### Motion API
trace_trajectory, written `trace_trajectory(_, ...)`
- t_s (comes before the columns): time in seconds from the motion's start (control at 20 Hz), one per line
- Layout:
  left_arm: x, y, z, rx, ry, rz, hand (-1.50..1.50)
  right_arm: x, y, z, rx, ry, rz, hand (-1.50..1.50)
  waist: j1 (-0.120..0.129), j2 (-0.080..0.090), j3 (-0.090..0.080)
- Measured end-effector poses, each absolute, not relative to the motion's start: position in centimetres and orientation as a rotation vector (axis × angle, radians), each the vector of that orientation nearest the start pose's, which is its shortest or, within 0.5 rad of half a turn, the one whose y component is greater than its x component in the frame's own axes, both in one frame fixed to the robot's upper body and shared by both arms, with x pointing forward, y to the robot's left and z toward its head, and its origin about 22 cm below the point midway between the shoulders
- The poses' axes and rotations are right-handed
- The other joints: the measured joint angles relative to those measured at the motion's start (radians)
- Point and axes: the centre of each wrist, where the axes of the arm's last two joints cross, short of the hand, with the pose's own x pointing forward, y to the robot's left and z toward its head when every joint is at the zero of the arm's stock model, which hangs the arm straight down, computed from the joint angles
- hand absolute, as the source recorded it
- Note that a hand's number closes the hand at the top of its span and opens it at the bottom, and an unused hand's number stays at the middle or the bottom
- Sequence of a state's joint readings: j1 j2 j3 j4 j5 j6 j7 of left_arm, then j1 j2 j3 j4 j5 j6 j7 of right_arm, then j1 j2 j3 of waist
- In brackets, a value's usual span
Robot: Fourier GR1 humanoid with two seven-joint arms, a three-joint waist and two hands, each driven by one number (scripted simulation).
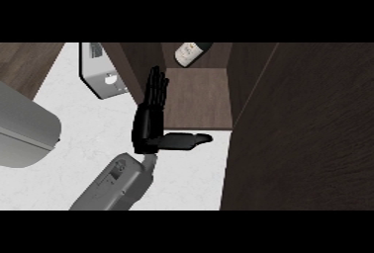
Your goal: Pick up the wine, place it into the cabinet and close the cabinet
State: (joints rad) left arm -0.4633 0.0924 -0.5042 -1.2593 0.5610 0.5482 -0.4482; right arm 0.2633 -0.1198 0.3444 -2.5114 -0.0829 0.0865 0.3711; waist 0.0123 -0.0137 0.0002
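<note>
The smooth wine bottle (191, 52) is laid at the back edge of the wood-grain cabinet (197, 99); the left hand (148, 118) is held flat, fingers straight.

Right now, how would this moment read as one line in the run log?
wine: lying inside cabinet | cabinet: open | left robot hand: open, empty, at cabinet's left edge | right robot hand: not in view

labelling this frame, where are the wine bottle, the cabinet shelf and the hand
wine bottle (188, 54), head view, on its pale body
cabinet shelf (201, 106), head view, on bare wood
left hand (148, 124), head view, on its back
</note>
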Motion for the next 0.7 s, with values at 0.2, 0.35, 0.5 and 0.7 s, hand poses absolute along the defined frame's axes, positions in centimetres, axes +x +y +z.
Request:
trace_trajectory(0.2,27.5,9.9,3.1,-0.224,-1.878,0.160,-1.50,11.9,-19.7,16.7,0.331,-1.846,0.296,-1.50,-0.005,0.003,0.000)
trace_trajectory(0.35,25.0,10.1,3.0,-0.233,-1.882,0.171,-1.50,11.8,-19.8,16.6,0.327,-1.835,0.317,1.50,-0.008,0.005,0.000)
trace_trajectory(0.5,22.7,11.1,3.1,-0.246,-1.886,0.179,-1.50,11.7,-19.8,16.5,0.327,-1.800,0.408,1.50,-0.009,0.005,0.000)
trace_trajectory(0.7,21.0,12.6,3.0,-0.218,-1.892,0.179,-1.50,11.3,-19.3,16.2,0.387,-1.735,0.562,1.50,-0.009,0.007,0.000)
